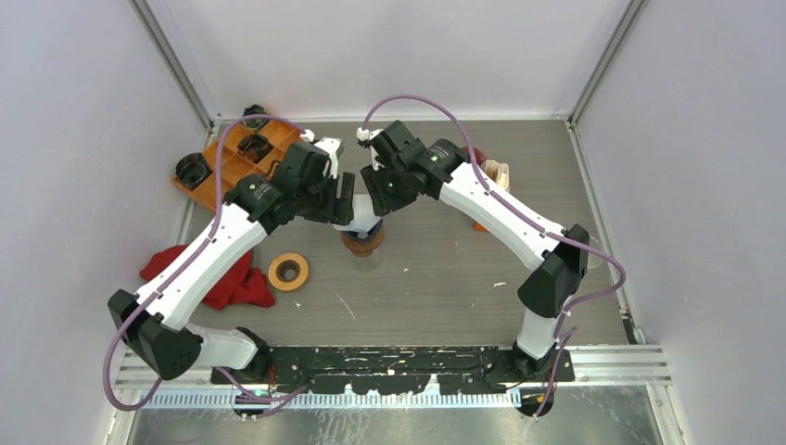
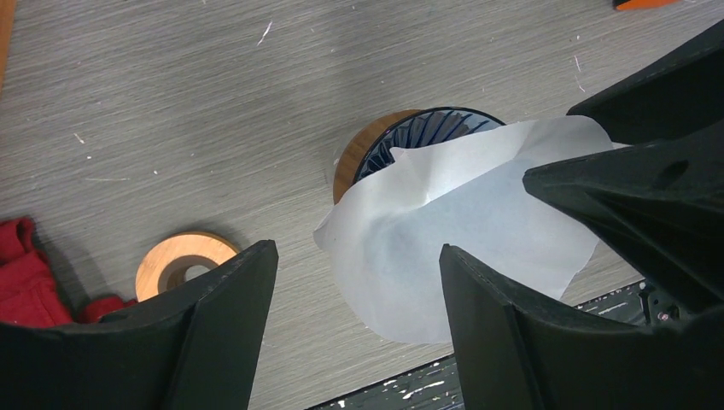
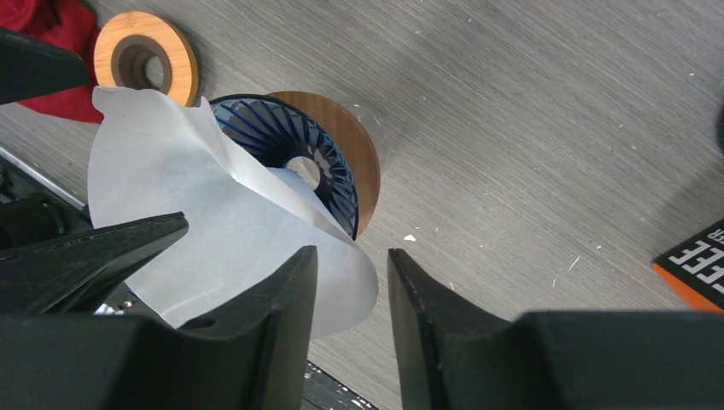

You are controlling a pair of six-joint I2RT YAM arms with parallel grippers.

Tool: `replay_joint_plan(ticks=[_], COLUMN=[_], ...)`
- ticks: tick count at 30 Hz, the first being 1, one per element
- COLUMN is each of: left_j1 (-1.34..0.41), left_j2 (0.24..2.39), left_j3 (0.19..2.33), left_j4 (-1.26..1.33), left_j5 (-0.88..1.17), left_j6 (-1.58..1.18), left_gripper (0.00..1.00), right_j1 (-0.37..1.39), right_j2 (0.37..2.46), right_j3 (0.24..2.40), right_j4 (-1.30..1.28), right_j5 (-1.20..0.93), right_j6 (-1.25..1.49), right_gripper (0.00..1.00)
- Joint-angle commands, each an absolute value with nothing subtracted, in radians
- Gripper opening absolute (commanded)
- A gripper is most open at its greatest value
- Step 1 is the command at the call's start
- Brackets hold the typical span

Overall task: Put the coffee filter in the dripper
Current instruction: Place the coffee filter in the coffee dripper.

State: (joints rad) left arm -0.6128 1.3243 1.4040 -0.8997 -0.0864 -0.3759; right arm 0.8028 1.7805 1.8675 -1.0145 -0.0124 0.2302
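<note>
**Filter is hanging half over the dripper, not sitting in it yet**

So both arms are meeting over the middle of the bench [image 1: 445,269], leaning in from either side. The white paper coffee filter [image 2: 461,231] is draping over the dripper [image 2: 427,132], tilting off to the side instead of sitting down inside. The dripper is the dark blue ribbed cone on a round wooden base. Most of those ribs and the centre hole are still showing, so the cone is mostly uncovered.

The left fingers [image 2: 230,316] are standing wide apart and straddling the filter, with no pinch on it. The right fingers [image 3: 273,325] are sitting only a little apart, and a lobe of the filter's edge is lying in the gap. I honestly can't tell whether they're actually gripping the paper or just hovering around it.

A wooden ring [image 1: 274,272] is lying flat just left of the dripper. A crumpled red cloth [image 1: 246,287] is lying further left, partly under the left arm. An orange tray [image 1: 227,165] with black round parts in it is sitting in the far left corner.

As for writing, the right wrist view is catching the corner of a black label with an orange edge [image 3: 696,269]. White block letters are showing on it, something like "EE", but the rest is getting cut off.
</note>
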Motion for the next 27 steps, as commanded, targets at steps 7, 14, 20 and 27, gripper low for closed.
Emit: replay_joint_plan(ticks=[7,14,20,27], left_j1=[-0.609,-0.609,-0.609,-0.609], left_j2=[1.317,1.311,1.297,1.281], left_j3=[1.38,1.349,1.307,1.274], left_j4=[-0.877,-0.849,-0.789,-0.769], left_j5=[-0.1,-0.111,-0.118,-0.111], left_j6=[-0.369,-0.384,-0.419,-0.432], left_gripper=[0.73,0.74,0.74,0.75], right_j1=[0.799,0.799,0.799,0.799], right_j2=[1.747,1.76,1.765,1.768], right_j3=[1.886,1.865,1.817,1.752], right_j4=[-0.957,-0.916,-0.866,-0.792], right_j5=[-0.009,-0.046,-0.059,-0.08], right_j6=[0.153,0.122,0.117,0.126], right_gripper=[0.58,0.66,0.67,0.67])
